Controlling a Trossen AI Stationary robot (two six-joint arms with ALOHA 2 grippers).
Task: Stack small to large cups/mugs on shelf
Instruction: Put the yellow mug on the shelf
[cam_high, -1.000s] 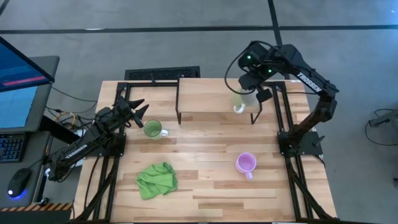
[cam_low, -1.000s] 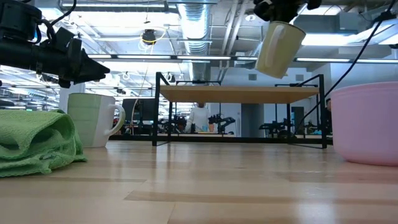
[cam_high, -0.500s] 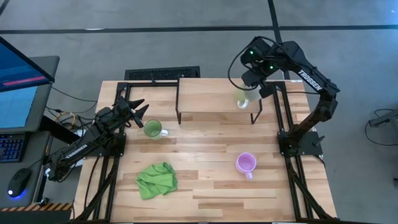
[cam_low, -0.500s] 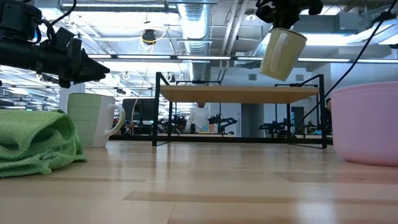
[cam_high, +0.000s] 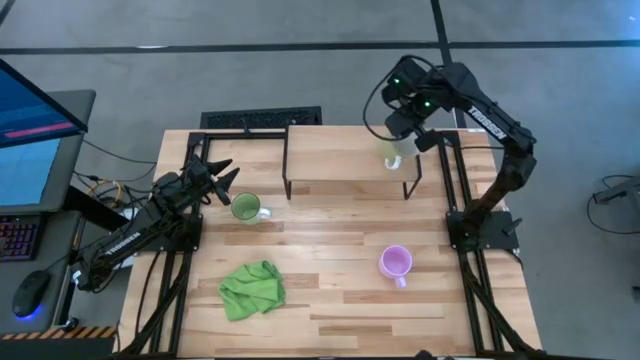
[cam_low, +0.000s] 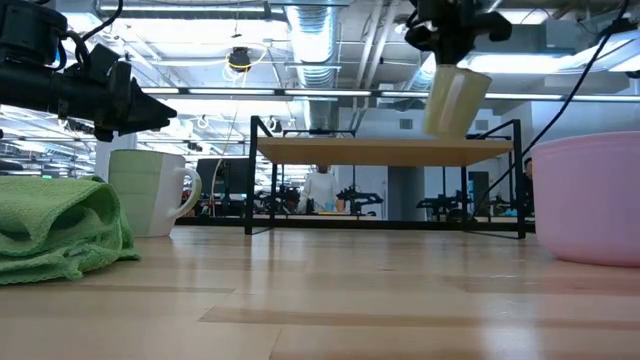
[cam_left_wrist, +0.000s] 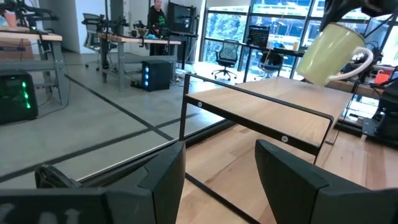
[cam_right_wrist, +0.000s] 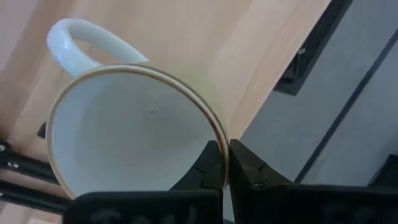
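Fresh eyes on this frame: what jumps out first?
The right hand pinches the cream mug by its rim, tilted in the air above the shelf, at its right end. On the table, the green mug sits by the open left hand; the purple mug stands front right.

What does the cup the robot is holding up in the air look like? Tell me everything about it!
The cream mug is pale yellowish-white and glossy, like ceramic, with a white loop handle and a thin darker rim. It is empty inside. It hangs tilted in the air just above the right end of the wooden shelf, not resting on it. Only the right gripper touches it, shut on its rim, one finger inside and one outside.
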